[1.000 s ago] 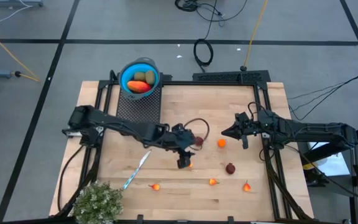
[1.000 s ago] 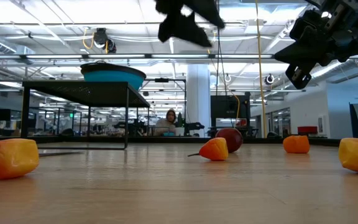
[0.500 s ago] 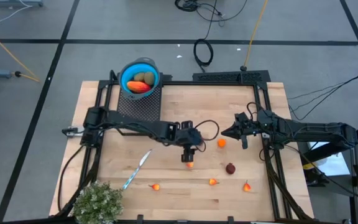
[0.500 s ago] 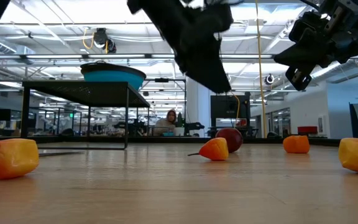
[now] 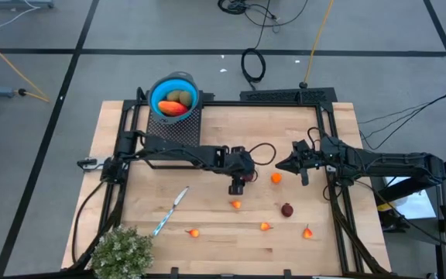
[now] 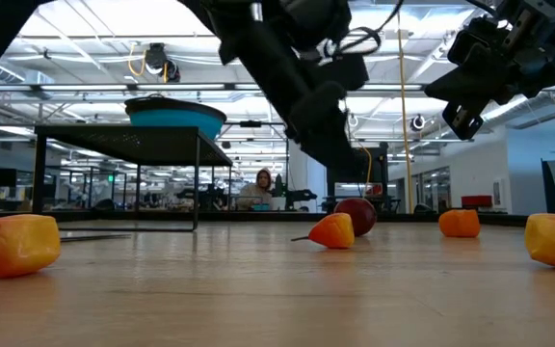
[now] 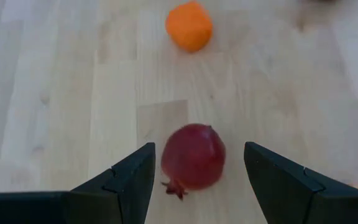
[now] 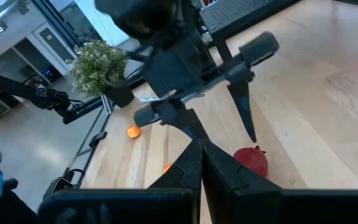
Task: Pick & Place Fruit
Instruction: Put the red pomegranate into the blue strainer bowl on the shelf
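While both arms hang over the wooden counter (image 5: pixel 223 124), the biggest thing worth a look is the blue bowl (image 5: pixel 175 94) up on a black mesh stand (image 5: pixel 173 130) at the far edge. It's got a long red-orange piece (image 5: pixel 173 108) and two olive-brown ovals (image 5: pixel 176 97) in it, nothing else that I can see.

Left tool (image 5: pixel 237 186) sits mid-counter with its fingers (image 7: pixel 128 180) spread wide, straddling a dark red ball (image 7: pixel 193 156) without touching it. Right tool (image 5: pixel 283 165) hovers off to the right, clenched tight on nothing.

Rest of the fruit is loose on the wood: another dark red ball (image 5: pixel 286 209), an orange bit (image 5: pixel 276 178) between the two tools, and tiny orange-red bits (image 5: pixel 265 226) scattered along the near side. A bushy plant (image 5: pixel 121 253) fills the near-left corner, with a blue-handled knife (image 5: pixel 170 210) just beside it.
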